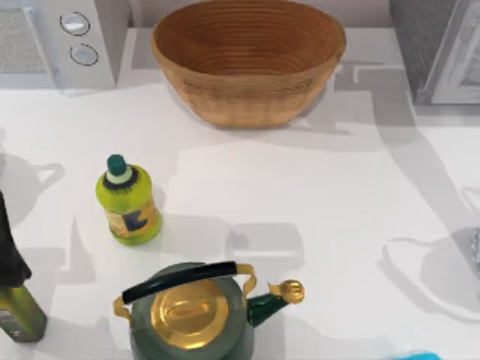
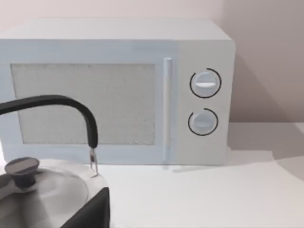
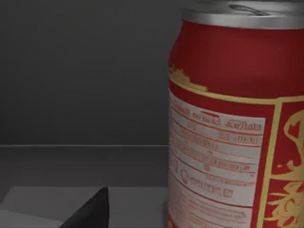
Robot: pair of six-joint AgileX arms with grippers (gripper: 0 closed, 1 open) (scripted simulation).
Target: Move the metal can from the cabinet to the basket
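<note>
The metal can (image 3: 228, 133), red with yellow-white markings and a silver top, stands upright and very close on the floor of the dark grey cabinet (image 3: 71, 95). Beside it, a small gap away, is one dark fingertip (image 3: 90, 213) of my right gripper, which looks open and holds nothing. From above, the cabinet (image 1: 420, 52) is at the back right with its pale door (image 1: 461, 60). The wicker basket (image 1: 247, 97) sits at the back middle with nothing in it. My left arm is parked by the left side, with a dark fingertip (image 2: 92, 211) low in its own view.
A white microwave (image 1: 82, 37) stands at the back left, with a silver kettle (image 2: 42, 190) in front of it. A yellow-green bottle (image 1: 129, 201), a green kettle with a gold lid (image 1: 191, 315) and a dark bottle (image 1: 15, 292) occupy the front left.
</note>
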